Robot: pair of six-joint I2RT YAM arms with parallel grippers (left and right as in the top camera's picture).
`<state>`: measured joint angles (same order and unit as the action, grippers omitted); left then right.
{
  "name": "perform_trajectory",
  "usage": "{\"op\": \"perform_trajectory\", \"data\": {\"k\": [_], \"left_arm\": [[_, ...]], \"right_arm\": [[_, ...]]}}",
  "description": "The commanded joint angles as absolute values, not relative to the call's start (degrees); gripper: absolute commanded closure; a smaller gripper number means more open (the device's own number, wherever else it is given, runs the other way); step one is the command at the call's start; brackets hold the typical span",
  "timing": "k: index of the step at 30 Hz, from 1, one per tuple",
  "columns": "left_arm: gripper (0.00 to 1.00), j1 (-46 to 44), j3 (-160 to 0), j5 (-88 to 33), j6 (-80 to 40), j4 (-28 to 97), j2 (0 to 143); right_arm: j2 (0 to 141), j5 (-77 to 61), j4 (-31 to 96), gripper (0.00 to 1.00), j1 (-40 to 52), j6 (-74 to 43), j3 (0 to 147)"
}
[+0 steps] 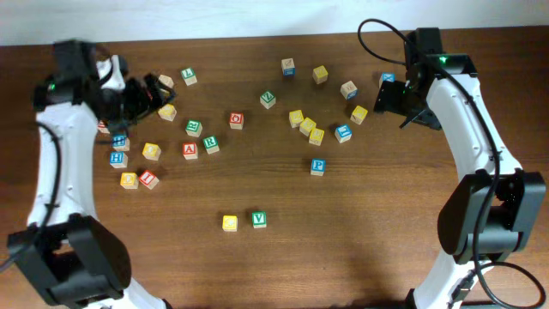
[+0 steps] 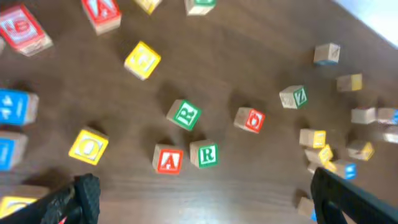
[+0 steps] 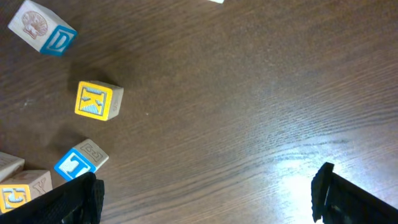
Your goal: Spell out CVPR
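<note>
Yellow-faced wooden cube [image 1: 230,223] sat beside green V cube [image 1: 259,219] on brown desk [image 1: 369,232], left fingers [image 2: 81,198] and right fingers [image 3: 348,199] stood wide, seemingly empty

**Grained Wood, Painted Cubes, Plastic Shells**

The table [image 3: 249,93] was dark brown wood with a fine visible grain and a soft sheen where light struck it. The K cube [image 3: 98,101] showed pale bare wood sides and a yellow painted face. The V cube [image 1: 259,219] carried green paint. The right arm [image 1: 467,129] wore smooth white shells that looked like plastic. The left gripper [image 2: 211,202] had matt black fingers [image 2: 84,196].
</note>
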<state>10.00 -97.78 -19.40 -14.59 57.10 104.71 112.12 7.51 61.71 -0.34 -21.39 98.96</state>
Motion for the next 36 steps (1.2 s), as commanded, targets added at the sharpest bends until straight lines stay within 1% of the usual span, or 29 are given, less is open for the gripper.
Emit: {"op": "perform_trajectory", "data": {"k": [1,3,14,17,18,22,26,30,33,35,36], "left_arm": [[0.01,4.8,-101.1,0.7,-13.4,59.1,105.2],[0.01,3.8,-101.0,2.8,-13.4,59.5,105.8],[0.01,3.7,-100.9,2.5,-13.4,61.1,108.2],[0.01,3.9,-100.9,9.0,-14.0,63.7,110.8],[0.01,4.2,-100.9,10.4,-16.0,64.2,111.8],[0.01,6.6,-100.9,10.4,-16.9,64.1,114.5],[0.01,11.4,-100.9,10.2,-22.7,64.3,114.7],[0.01,14.4,-100.6,8.3,-22.7,65.9,114.7],[0.01,14.4,-100.2,8.3,-22.7,65.9,114.9],[0.01,14.4,-100.2,3.9,-22.2,66.1,115.5],[0.01,14.3,-100.2,0.9,-20.1,66.1,115.9]], "right_arm": [[111.3,8.2,61.8,0.02,-0.4,-21.5,99.4],[111.3,8.2,61.8,0.02,-0.4,-21.5,99.4],[111.3,8.2,61.8,0.02,-0.4,-21.5,99.4],[111.3,8.2,61.8,0.02,-0.4,-21.5,99.4],[111.3,8.2,61.8,0.02,-0.4,-21.5,99.4],[111.3,8.2,61.8,0.02,-0.4,-21.5,99.4],[111.3,8.2,61.8,0.02,-0.4,-21.5,99.4],[111.3,8.2,61.8,0.01,-0.4,-21.5,99.4],[111.3,8.2,61.8,0.02,-0.4,-21.5,99.4],[111.3,8.2,61.8,0.02,-0.4,-21.5,99.4],[111.3,8.2,61.8,0.02,-0.4,-21.5,99.4]]}}
